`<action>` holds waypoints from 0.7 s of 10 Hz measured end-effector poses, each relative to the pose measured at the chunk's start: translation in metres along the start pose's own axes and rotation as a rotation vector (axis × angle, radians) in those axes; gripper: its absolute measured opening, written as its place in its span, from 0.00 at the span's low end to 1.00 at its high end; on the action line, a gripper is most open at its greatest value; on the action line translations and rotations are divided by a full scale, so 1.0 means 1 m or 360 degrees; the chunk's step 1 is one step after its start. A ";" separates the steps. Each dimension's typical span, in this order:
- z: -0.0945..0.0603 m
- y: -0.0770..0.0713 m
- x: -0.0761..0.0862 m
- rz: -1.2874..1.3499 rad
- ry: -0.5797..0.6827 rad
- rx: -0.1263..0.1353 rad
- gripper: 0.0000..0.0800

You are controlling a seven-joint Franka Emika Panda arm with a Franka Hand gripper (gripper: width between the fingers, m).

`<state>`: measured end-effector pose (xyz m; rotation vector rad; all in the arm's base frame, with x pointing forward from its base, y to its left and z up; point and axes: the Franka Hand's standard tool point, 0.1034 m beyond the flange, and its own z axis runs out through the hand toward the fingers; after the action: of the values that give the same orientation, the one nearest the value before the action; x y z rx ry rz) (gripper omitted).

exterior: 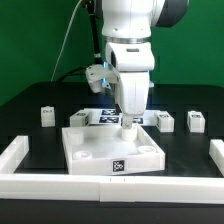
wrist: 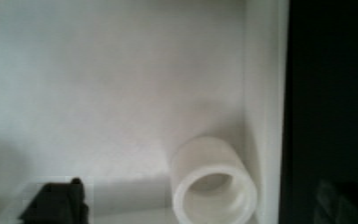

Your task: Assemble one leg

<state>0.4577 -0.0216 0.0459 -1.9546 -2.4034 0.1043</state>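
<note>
Seating a leg [exterior: 127, 126] into the tabletop [exterior: 90, 150] seems underway, the gripper's [exterior: 127, 114] hold impossible to tell; next it needs a straight, careful twist.

White plastic parts on a dull black worktop

We read the tabletop [exterior: 92, 150] and the loose leg [exterior: 45, 116] as smooth white plastic with a faint sheen, their printed tags [exterior: 118, 166] flat and matt. The worktop [exterior: 25, 105] is black and unreflective; cloth or board, we cannot tell. The arm's casing [exterior: 135, 25] is glossier white plastic, catching highlights. In the wrist view, a round white stub [wrist: 211, 182] looks smooth and slightly shiny, though blurred.
</note>
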 end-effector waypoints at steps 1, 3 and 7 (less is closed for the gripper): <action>0.012 -0.010 -0.007 -0.0135 0.0019 0.0034 0.81; 0.025 -0.021 -0.015 -0.0172 0.0041 0.0067 0.81; 0.038 -0.025 -0.013 -0.0176 0.0057 0.0079 0.81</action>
<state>0.4330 -0.0402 0.0098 -1.7838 -2.4551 0.1224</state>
